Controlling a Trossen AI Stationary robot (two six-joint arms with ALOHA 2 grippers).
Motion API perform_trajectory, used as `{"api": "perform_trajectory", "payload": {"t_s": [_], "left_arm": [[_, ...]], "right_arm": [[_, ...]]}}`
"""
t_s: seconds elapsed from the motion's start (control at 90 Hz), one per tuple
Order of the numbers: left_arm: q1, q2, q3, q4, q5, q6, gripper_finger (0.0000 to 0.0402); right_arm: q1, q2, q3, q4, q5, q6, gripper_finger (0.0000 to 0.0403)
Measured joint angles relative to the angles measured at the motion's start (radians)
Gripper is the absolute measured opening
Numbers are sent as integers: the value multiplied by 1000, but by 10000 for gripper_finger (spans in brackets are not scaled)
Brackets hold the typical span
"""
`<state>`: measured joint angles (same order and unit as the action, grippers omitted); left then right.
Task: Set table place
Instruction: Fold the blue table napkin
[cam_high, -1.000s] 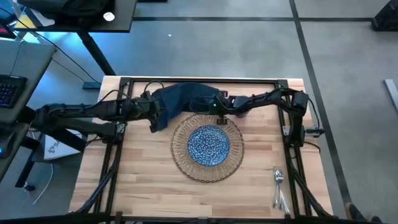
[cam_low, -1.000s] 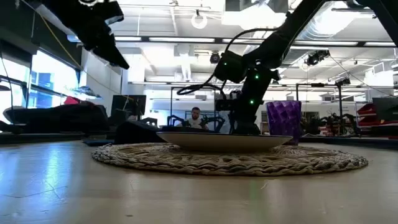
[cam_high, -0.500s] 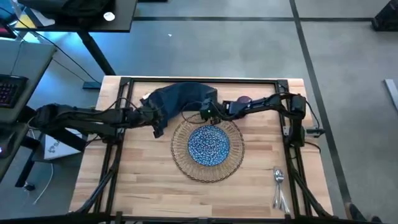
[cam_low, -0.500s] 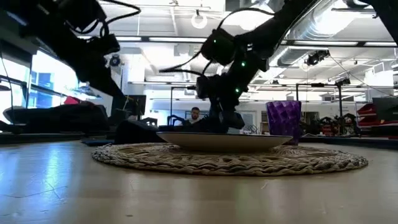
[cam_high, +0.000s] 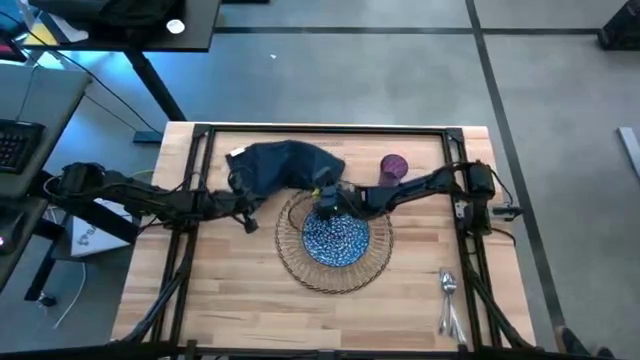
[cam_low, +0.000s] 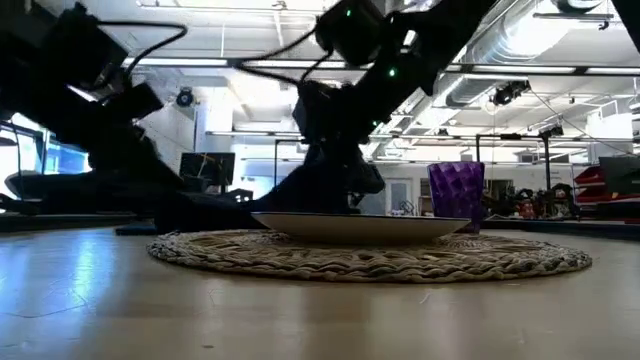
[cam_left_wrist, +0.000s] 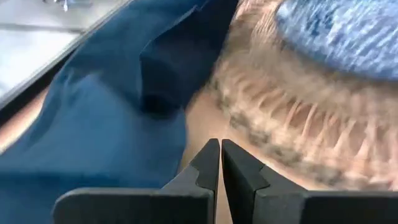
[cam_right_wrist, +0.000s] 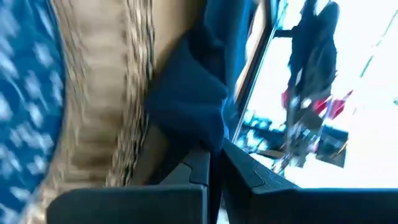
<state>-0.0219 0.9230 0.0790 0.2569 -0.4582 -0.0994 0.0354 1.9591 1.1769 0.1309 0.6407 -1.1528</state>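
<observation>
The dark navy napkin (cam_high: 283, 163) lies bunched at the far middle of the table (cam_high: 230, 300), its near right corner raised. My right gripper (cam_high: 323, 203) is shut on that corner, above the far rim of the round wicker mat (cam_high: 378, 262). The blue speckled plate (cam_high: 336, 234) rests on the mat. My left gripper (cam_left_wrist: 220, 144) is shut and holds nothing; it hangs low over bare wood between napkin and mat. The purple cup (cam_high: 393, 167) stands upright at the far right. The silver cutlery (cam_high: 447, 300) lies at the near right. My right gripper pinches a bunched fold of the napkin (cam_right_wrist: 194, 127) at its corner nearest the mat, between its two fingers. The fingers slant down from the table's right. That corner is lifted (cam_low: 300, 190), and the cloth slopes down from it to the part lying on the table.
A black rail frame (cam_high: 320, 128) runs along the table's far edge and down both sides. There is bare wood left of the mat and along the near edge. In the low view, desks and equipment stand in the room beyond the table.
My right gripper has gone toward the near edge and a little to the left, from beside the cup to the mat's far rim, drawing the napkin's near right corner with it and uncovering the cup. My left gripper has sunk and drawn back toward the near left.
</observation>
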Motion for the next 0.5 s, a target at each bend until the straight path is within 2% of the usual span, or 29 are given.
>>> {"api": "perform_trajectory", "payload": {"t_s": [0.111, 0.244, 0.5], "left_arm": [[-2, 0, -7, -6, 36, -6, 0], [-17, -1, -7, -9, 58, 36, 0], [-65, -1, 58, -116, 58, 167, 14]], "right_arm": [[53, -1, 0, 29, -4, 25, 0], [111, -1, 20, 26, 23, 176, 0], [164, -3, 139, -240, 40, 516, 0]]}}
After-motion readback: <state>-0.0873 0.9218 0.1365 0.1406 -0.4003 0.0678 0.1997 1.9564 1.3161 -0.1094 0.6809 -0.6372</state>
